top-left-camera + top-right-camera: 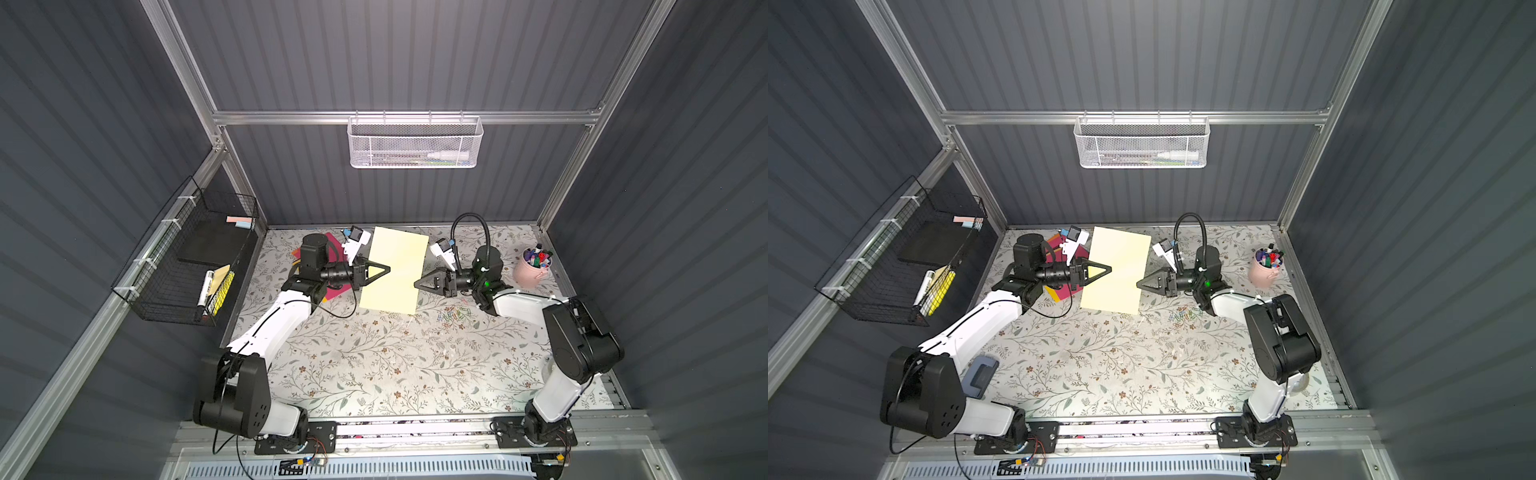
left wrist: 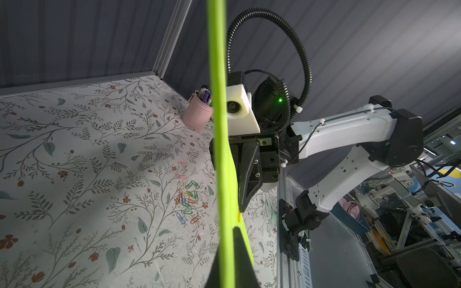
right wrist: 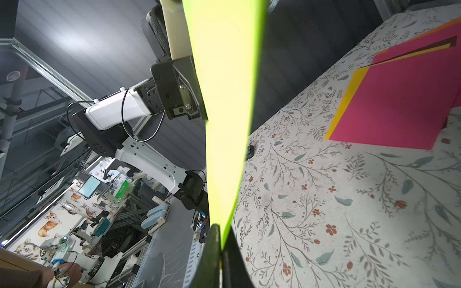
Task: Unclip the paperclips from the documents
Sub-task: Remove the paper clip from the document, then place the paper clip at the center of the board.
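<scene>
Floral table point(image 1: 374, 374), toward its back edge: left claw point(image 1: 387, 269) and right claw point(image 1: 416, 284) clamp opposite margins of the lime sheet point(image 1: 395, 266). It looks light, floppy and tearable, so grip near the edges.

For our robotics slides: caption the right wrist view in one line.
Right gripper pinches a lime green sheet edge-on above the floral table; a stack of coloured sheets lies beyond.

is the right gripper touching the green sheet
Touching. In the right wrist view the right gripper is pinched shut on the edge of the green sheet.
</scene>
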